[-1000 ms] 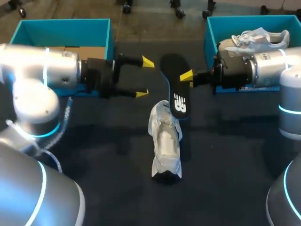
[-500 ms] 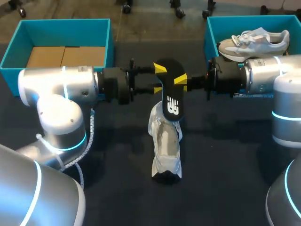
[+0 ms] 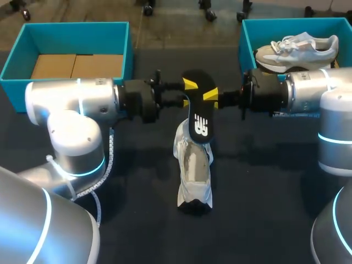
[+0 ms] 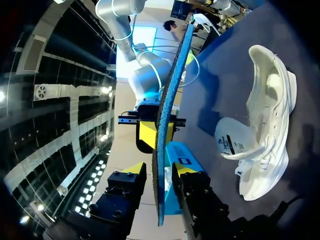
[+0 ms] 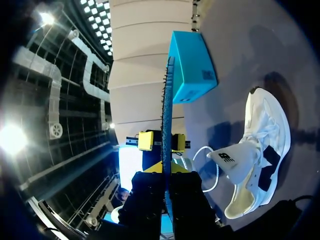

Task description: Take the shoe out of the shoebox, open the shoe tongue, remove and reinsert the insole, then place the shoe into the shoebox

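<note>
Right gripper (image 5: 166,182) pinched the black insole (image 3: 199,110) by its edge. Left gripper (image 4: 159,177) straddled the opposite edge, fingers spread with a gap showing. Insole held roughly flat between both arms, one end over the white shoe (image 3: 193,170) on the table (image 3: 264,209). Judged light, thin and floppy, best gripped at the firmer rim.

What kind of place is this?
Probably a robot lab bench: left arm and right arm over a dark table, right pincer gripping a black insole, teal shoeboxes behind.
</note>
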Tool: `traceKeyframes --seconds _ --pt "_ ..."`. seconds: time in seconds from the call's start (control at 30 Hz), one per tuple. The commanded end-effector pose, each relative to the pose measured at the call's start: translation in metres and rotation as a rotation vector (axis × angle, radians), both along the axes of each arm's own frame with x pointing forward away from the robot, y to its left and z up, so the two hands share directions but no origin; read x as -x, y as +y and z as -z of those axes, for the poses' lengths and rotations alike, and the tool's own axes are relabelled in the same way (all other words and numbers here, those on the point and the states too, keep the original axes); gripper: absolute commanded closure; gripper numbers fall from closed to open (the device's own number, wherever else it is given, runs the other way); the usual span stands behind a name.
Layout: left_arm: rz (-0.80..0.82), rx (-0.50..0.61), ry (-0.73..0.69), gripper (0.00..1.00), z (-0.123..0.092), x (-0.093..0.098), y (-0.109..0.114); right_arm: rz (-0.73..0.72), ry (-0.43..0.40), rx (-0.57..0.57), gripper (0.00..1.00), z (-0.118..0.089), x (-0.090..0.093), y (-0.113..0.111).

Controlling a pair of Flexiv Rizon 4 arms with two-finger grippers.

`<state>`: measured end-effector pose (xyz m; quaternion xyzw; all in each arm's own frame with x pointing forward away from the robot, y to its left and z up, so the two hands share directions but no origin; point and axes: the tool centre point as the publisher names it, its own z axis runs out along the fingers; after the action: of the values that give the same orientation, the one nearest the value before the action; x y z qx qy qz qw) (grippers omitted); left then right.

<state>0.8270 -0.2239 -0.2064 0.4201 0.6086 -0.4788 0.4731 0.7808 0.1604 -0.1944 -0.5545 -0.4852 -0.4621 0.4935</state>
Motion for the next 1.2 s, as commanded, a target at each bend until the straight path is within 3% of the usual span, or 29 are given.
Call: traceKeyframes --seconds 0.03,0.1,0.33,0.37,0.4,0.43,0.6,0.73,0.77,0.97,1.07,1.13,1.2 --pt "-0.007 -0.003 -0.002 0.8 0.003 -0.001 -0.007 -0.001 0.002 -0.002 1.0 0.001 0.001 0.002" --pt "-0.01 -0.008 -0.003 1.0 0.004 -0.002 -0.009 -0.003 0.003 -0.003 1.0 0.001 0.002 0.003" --pt "-0.005 -0.012 -0.006 1.0 0.004 0.001 -0.008 -0.02 0.005 -0.013 1.0 0.002 0.006 0.003" --pt "-0.002 -0.015 -0.007 1.0 0.004 0.003 -0.006 -0.024 0.001 -0.01 0.86 0.002 0.006 0.002" --pt "0.002 -0.02 -0.008 1.0 0.004 0.005 -0.005 -0.03 -0.006 -0.007 0.6 0.001 0.007 0.0" --pt "0.006 -0.028 -0.009 1.0 0.004 0.007 -0.002 -0.039 -0.015 -0.002 0.0 0.001 0.008 -0.002" --pt "0.029 -0.053 0.022 1.0 0.002 0.016 0.015 -0.098 -0.077 0.064 0.0 0.0 0.011 -0.02" --pt "0.055 -0.052 0.071 1.0 0.001 0.027 0.03 -0.187 -0.188 0.143 0.0 0.002 0.011 -0.038" --pt "0.062 -0.052 0.08 1.0 -0.001 0.029 0.034 -0.165 -0.183 0.158 0.0 0.005 0.008 -0.048" --pt "0.078 -0.067 0.08 1.0 -0.014 0.048 0.057 -0.165 -0.183 0.158 0.0 0.005 0.008 -0.048" --pt "0.115 -0.068 0.145 1.0 -0.017 0.064 0.067 -0.165 -0.183 0.158 0.0 0.005 0.008 -0.048" --pt "0.141 -0.069 0.195 1.0 -0.017 0.071 0.072 -0.222 -0.267 0.223 0.0 0.006 0.008 -0.05" --pt "0.19 -0.064 0.275 1.0 -0.017 0.077 0.076 -0.337 -0.51 0.28 0.0 0.003 0.015 -0.056"
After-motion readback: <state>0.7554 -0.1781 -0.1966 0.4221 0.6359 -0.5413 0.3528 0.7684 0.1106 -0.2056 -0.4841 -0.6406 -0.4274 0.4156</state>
